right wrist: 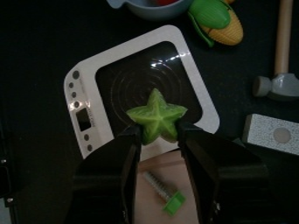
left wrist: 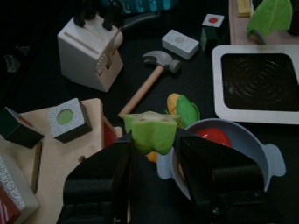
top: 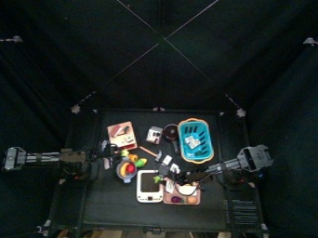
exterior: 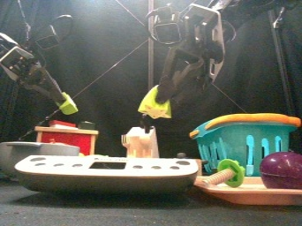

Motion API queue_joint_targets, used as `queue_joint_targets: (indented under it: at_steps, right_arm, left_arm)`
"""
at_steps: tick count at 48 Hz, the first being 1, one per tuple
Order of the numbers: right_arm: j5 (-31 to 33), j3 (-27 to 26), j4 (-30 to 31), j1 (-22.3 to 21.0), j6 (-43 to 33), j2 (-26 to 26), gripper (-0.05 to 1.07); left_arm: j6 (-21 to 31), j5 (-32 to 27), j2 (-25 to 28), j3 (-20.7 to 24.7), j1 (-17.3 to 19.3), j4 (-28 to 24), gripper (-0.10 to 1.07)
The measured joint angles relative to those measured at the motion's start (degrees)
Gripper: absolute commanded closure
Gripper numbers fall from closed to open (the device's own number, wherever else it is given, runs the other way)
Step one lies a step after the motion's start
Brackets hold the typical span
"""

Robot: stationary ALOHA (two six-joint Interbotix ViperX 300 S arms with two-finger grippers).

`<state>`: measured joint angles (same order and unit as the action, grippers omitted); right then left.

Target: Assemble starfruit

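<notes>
The starfruit is in two bright yellow-green pieces, both held in the air. My left gripper (left wrist: 158, 144) is shut on one wedge-like starfruit piece (left wrist: 149, 131), which shows at the left in the front view (exterior: 69, 106). My right gripper (right wrist: 158, 140) is shut on a star-shaped starfruit piece (right wrist: 158, 118) over the white gadget (right wrist: 122, 83). In the front view that piece (exterior: 154, 101) hangs mid-picture, well apart from the left one. From above, both grippers sit near the table's middle, the left gripper (top: 118, 160) and the right gripper (top: 174, 173).
A teal basket (exterior: 248, 141) stands at the right behind a tray with a purple fruit (exterior: 283, 168). Below my left gripper lie a grey bowl (left wrist: 251, 144) with a red piece, a toy hammer (left wrist: 152, 74) and a white block (left wrist: 91, 52). A toy corn (right wrist: 216, 22) lies near the gadget.
</notes>
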<state>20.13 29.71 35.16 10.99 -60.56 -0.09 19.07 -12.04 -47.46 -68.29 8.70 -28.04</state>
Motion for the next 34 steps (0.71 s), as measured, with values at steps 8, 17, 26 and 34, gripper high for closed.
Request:
queue_joint_targets:
  at_steps: [8,17,26,34]
  right_arm:
    - [0.0,0.5,0.4,-0.2,0.0,-1.9,0.35]
    - [0.0,1.1,1.9,-2.2,-0.1,-4.7,0.35]
    - [-0.6,1.1,3.5,-3.8,-0.1,-7.1,0.35]
    - [-2.9,1.1,3.7,-5.0,-0.1,-8.4,0.35]
  left_arm:
    - [0.0,0.9,-0.1,0.0,-1.1,1.3,0.26]
    - [0.3,4.5,0.1,0.0,-2.3,2.0,0.26]
    - [0.3,9.1,0.4,0.0,-2.5,8.1,0.26]
    - [0.2,10.7,1.0,0.5,-5.4,13.1,0.26]
